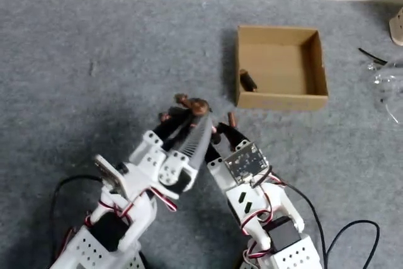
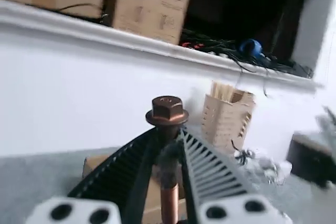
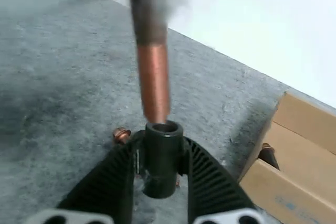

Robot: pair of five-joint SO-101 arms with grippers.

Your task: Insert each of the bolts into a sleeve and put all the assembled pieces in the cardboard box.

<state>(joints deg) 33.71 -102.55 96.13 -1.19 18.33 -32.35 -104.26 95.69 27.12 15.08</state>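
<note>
The left gripper (image 2: pixel 169 132) is clamped on 1 bolt (image 2: pixel 167 113); the right gripper (image 3: pixel 163 143) grips 1 sleeve (image 3: pixel 160 171). Line the bolt up with the sleeve's bore, then push straight in.

The copper-coloured metal bolt (image 3: pixel 152 72) blurred away at its upper end. A wall of the brown cardboard box (image 3: pixel 283 190) hid most of the dark assembled piece (image 3: pixel 266 155) inside.
</note>
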